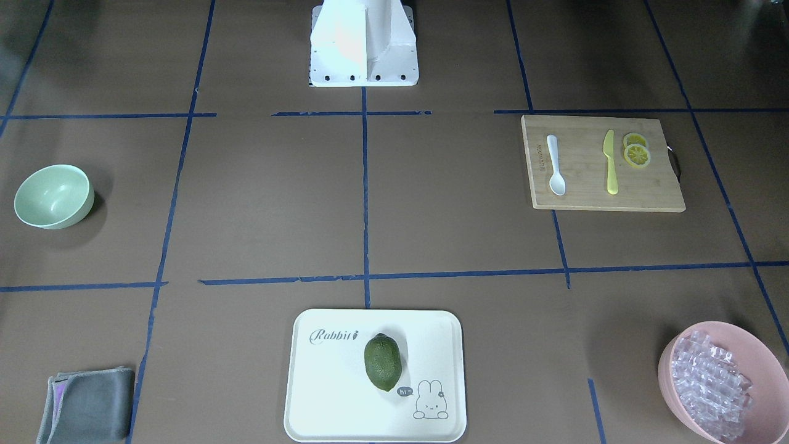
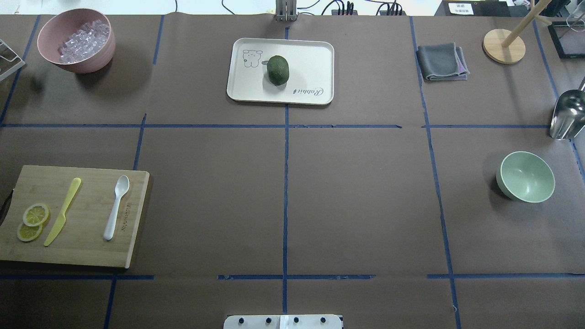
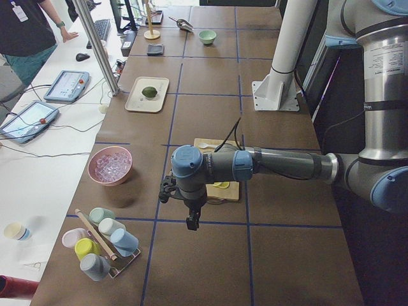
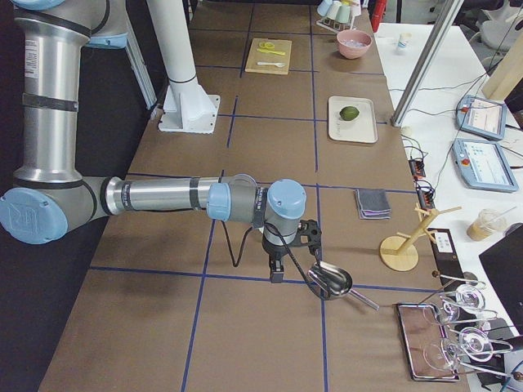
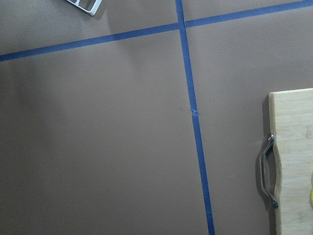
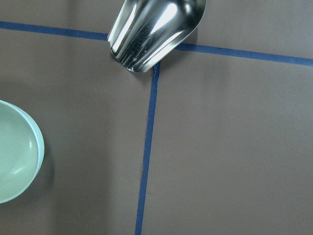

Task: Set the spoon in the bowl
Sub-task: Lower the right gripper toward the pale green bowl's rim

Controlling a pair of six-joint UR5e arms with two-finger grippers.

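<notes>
The white spoon (image 2: 116, 207) lies on the wooden cutting board (image 2: 87, 256) at the table's left, scoop pointing away from the robot; it also shows in the front view (image 1: 556, 165). The mint-green bowl (image 2: 525, 176) stands upright and empty at the right, and its edge shows in the right wrist view (image 6: 14, 152). My left gripper (image 3: 191, 224) hangs over bare table beyond the board's handle end (image 5: 268, 171). My right gripper (image 4: 276, 276) hangs near a metal scoop. Each gripper shows only in a side view, so I cannot tell whether either is open or shut.
A yellow knife (image 2: 63, 211) and lemon slices (image 2: 33, 221) share the board. A pink bowl of clear pieces (image 2: 77, 40), a tray (image 2: 320, 68) with a green fruit, a grey cloth (image 2: 442, 61), a wooden stand (image 2: 504, 45) and the metal scoop (image 2: 566, 114) ring the table.
</notes>
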